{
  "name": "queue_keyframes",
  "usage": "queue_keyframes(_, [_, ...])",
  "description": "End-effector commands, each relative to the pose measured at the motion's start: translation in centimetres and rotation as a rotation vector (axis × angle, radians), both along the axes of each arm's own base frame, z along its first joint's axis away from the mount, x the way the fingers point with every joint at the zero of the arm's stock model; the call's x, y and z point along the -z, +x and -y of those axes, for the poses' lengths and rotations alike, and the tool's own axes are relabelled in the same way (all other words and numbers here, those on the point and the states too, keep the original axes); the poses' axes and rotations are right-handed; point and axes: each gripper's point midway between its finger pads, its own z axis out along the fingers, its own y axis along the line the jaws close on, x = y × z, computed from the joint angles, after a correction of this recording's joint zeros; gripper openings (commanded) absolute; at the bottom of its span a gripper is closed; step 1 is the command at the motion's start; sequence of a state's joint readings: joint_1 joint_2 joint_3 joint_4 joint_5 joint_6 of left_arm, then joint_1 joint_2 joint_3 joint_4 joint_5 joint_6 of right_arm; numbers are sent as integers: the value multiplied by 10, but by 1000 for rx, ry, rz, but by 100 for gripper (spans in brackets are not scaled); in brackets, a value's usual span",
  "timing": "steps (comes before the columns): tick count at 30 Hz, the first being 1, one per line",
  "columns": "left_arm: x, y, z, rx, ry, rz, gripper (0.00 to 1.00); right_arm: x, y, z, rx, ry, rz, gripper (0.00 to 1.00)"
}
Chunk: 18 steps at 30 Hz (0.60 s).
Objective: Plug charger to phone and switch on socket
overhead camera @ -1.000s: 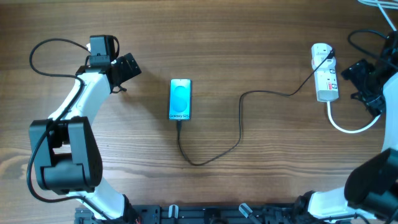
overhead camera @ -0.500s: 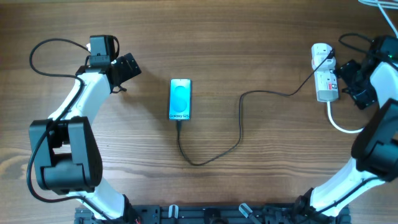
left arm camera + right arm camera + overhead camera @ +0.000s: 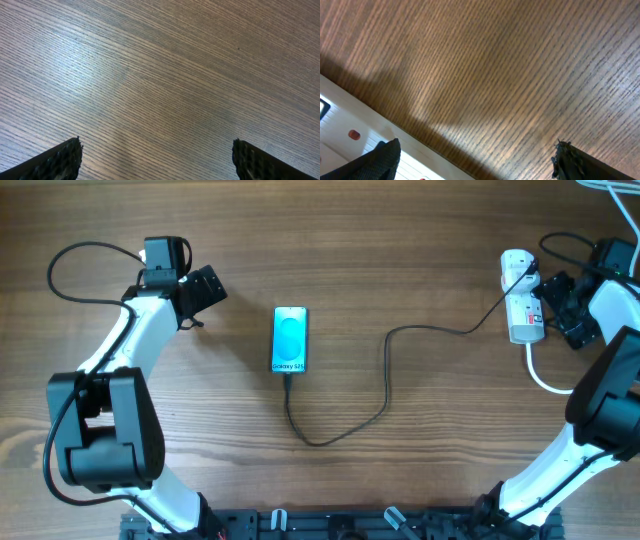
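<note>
The phone (image 3: 290, 339) lies flat mid-table, its screen lit light blue. The thin black charger cable (image 3: 385, 385) is plugged into the phone's near end, loops toward the front and runs right to the white plug on the white socket strip (image 3: 522, 311). My right gripper (image 3: 558, 302) is open, just right of the strip; in the right wrist view (image 3: 475, 157) one finger hangs over the strip's white edge (image 3: 350, 125) by a red mark. My left gripper (image 3: 200, 292) is open over bare wood at the far left, as its wrist view (image 3: 156, 157) shows.
A thick white cord (image 3: 560, 385) curves from the strip's near end toward the right arm. The left arm's black cable (image 3: 70, 265) loops at the far left. The wooden table (image 3: 400, 250) spreads between the phone and the strip.
My right gripper has moved left and toward the back, from beside the table's right edge up to the socket strip. The left arm, phone and cable have not moved.
</note>
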<state>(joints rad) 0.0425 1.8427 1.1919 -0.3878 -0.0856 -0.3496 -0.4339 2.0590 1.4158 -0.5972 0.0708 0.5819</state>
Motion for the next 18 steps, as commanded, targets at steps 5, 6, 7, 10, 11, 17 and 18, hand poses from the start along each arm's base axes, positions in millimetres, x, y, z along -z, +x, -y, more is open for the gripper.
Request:
queue_keyframes(5, [-12, 5, -4, -9, 14, 30, 100, 8, 4, -1, -11, 9, 6, 100])
queue_keyframes(6, [-12, 5, -4, -9, 14, 30, 100, 8, 4, -2, -13, 15, 9, 100])
queue_keyframes(7, [-12, 5, -4, -9, 14, 30, 100, 8, 5, -3, -15, 19, 10, 100])
queue_keyframes(10, [-12, 5, -4, -9, 14, 30, 100, 8, 5, -3, -16, 21, 9, 100])
queue_keyframes(11, [-12, 5, -4, -9, 14, 30, 100, 8, 4, -3, -16, 22, 8, 100])
queue_keyframes(17, [-12, 5, -4, -9, 14, 30, 100, 11, -3, -7, -15, 36, -23, 100])
queue_keyframes(18, [-12, 5, -4, -9, 14, 30, 100, 12, -4, -7, -15, 37, -25, 100])
